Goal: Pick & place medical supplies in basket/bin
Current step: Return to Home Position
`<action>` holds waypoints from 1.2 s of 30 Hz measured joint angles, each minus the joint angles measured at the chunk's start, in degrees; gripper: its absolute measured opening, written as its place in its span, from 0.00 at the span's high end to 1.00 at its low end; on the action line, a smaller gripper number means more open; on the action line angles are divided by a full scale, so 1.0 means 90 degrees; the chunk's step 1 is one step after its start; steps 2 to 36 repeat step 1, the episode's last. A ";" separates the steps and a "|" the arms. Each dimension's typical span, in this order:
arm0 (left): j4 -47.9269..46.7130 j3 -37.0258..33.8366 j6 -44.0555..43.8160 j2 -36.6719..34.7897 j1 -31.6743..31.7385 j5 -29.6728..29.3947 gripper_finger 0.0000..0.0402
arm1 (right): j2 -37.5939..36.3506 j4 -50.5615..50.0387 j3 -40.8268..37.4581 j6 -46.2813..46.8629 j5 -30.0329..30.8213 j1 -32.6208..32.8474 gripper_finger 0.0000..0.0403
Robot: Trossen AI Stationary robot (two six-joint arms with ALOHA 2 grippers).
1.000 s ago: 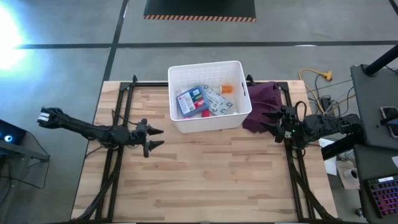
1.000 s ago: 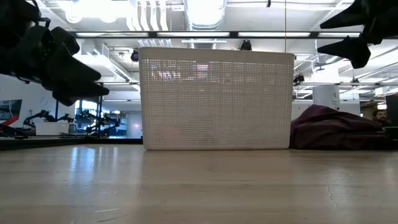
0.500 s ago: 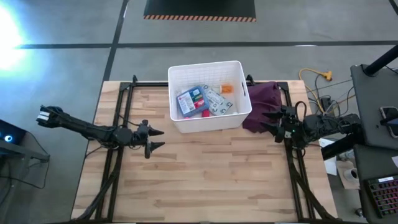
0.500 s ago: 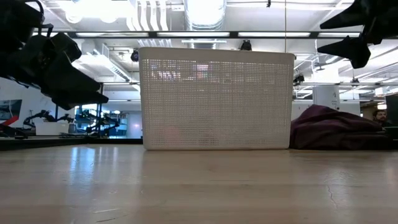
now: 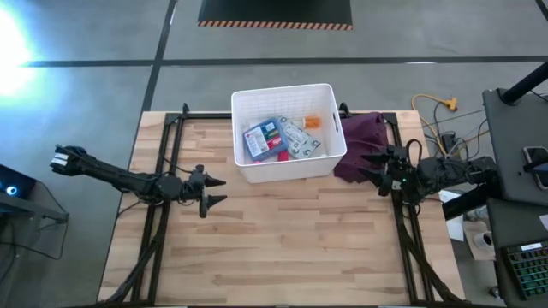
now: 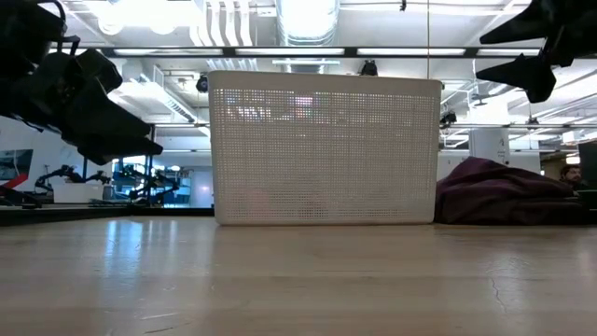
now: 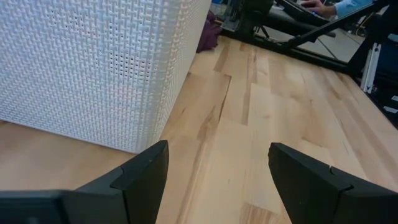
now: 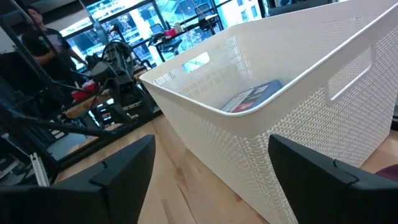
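Note:
The white basket (image 5: 288, 132) stands at the table's far middle; its wall fills the low view (image 6: 325, 149) and shows in both wrist views (image 7: 93, 68) (image 8: 292, 112). Inside lie the blue first-aid box (image 5: 265, 139), a grey-green packet (image 5: 300, 139) and an orange item (image 5: 312, 122); the box also shows in the right wrist view (image 8: 252, 98). My left gripper (image 5: 212, 191) hovers open left of the basket's near wall, holding nothing. My right gripper (image 5: 372, 168) hovers open right of the basket, by the purple cloth, empty.
The dark purple cloth (image 5: 360, 143) lies bunched against the basket's right side, on the table's far right (image 6: 499, 191). Bare wooden tabletop (image 5: 282, 239) spreads across the near half. Black frame rails (image 5: 163, 162) run along the left and right edges.
My left gripper has stayed in place, still open. The basket, its contents and my right gripper have stayed put.

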 joint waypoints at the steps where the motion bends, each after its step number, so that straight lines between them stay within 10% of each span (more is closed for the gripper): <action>1: 0.0000 0.0000 0.0001 0.0000 0.0000 0.0000 0.36 | 0.0000 0.0000 0.0000 0.0000 0.0002 0.0000 0.25; 36: 0.0000 0.0000 0.0001 0.0000 0.0000 0.0000 0.36 | 0.0000 0.0000 0.0000 0.0000 0.0002 0.0000 0.25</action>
